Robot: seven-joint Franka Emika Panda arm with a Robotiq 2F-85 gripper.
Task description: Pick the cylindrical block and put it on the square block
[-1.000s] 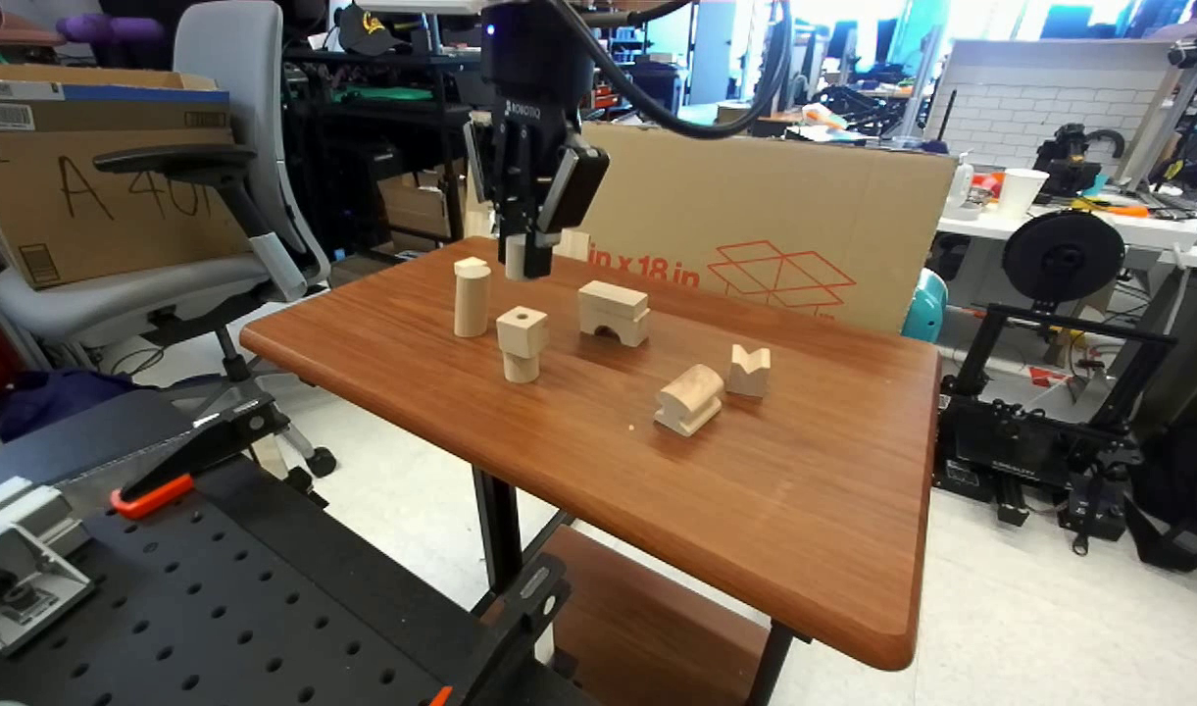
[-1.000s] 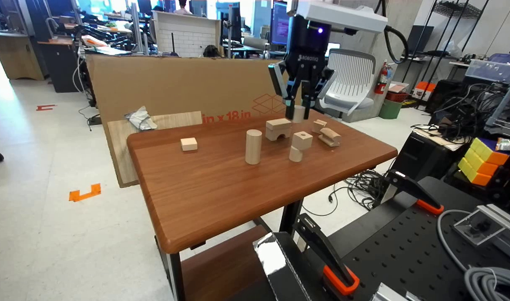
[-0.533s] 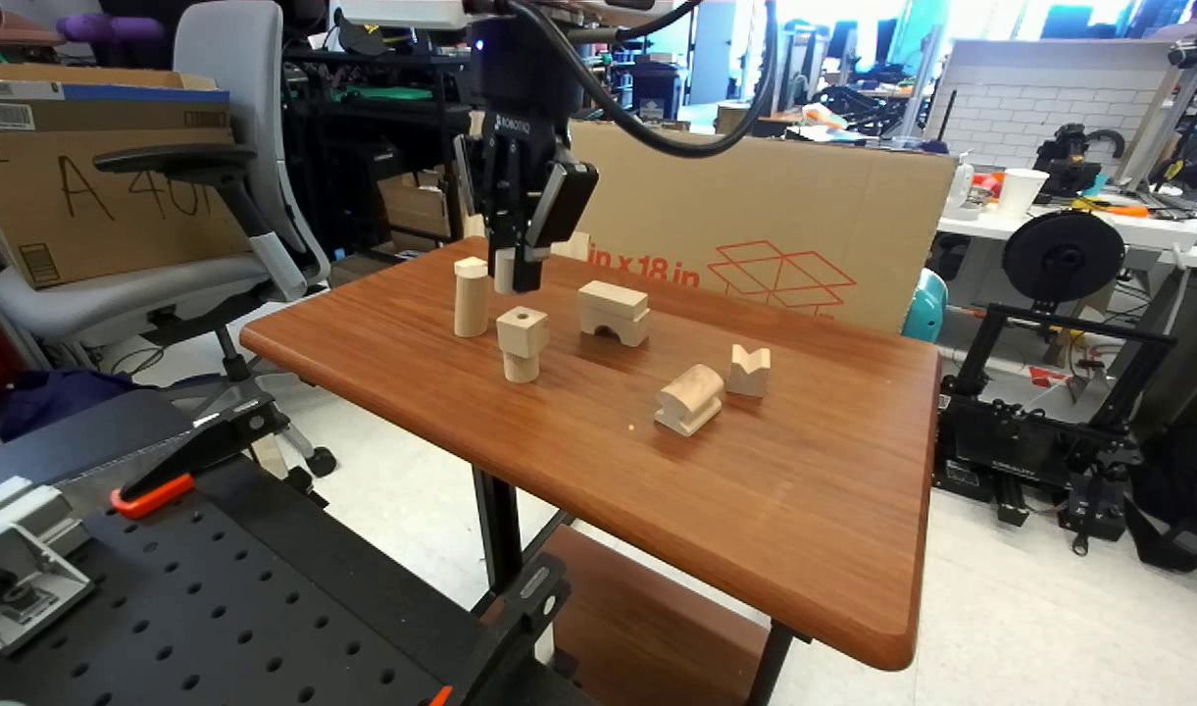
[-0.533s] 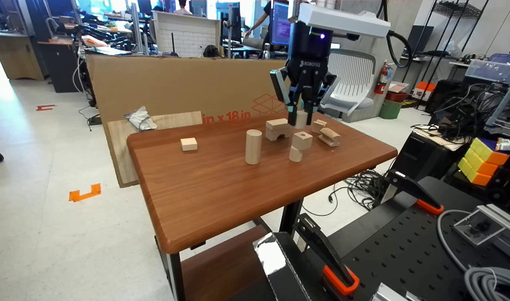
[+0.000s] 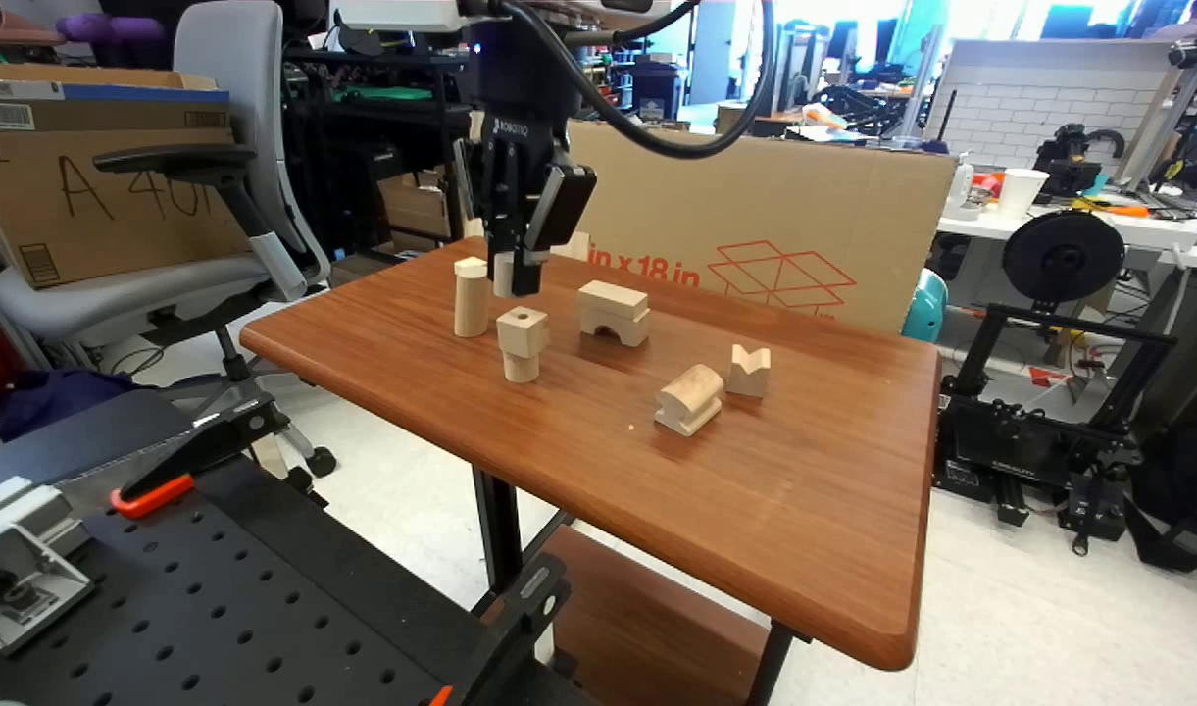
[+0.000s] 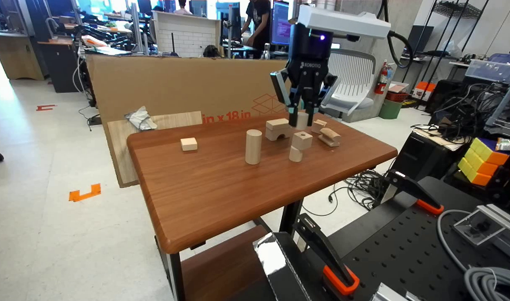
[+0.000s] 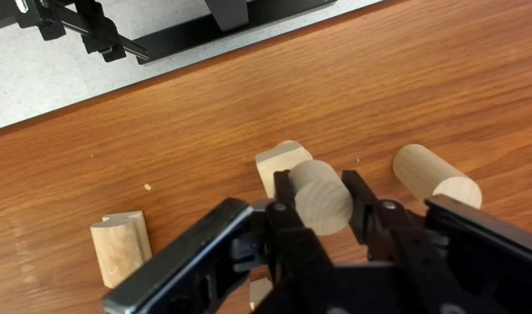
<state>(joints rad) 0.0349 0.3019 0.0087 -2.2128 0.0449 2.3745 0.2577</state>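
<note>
The pincer (image 6: 301, 119) is closed on the cylinder (image 7: 323, 207), holding it upright and clear of the tabletop (image 6: 204, 184). In both exterior views the cylinder hangs near the cube (image 5: 523, 333), higher and with a gap between them; whether it is squarely over the cube I cannot tell. The cube, with a hole in its top, sits on a round stub (image 5: 521, 370). Near them a taller post (image 6: 253, 147) stands upright, and an arch (image 5: 629, 328) carries a slab (image 5: 612, 296). A notched block (image 5: 748, 376) stands well apart.

Centre-right in an exterior view, the cylindrical block (image 6: 302, 121) is above the square block (image 6: 302, 141), itself atop another cylinder (image 6: 295, 154).
</note>
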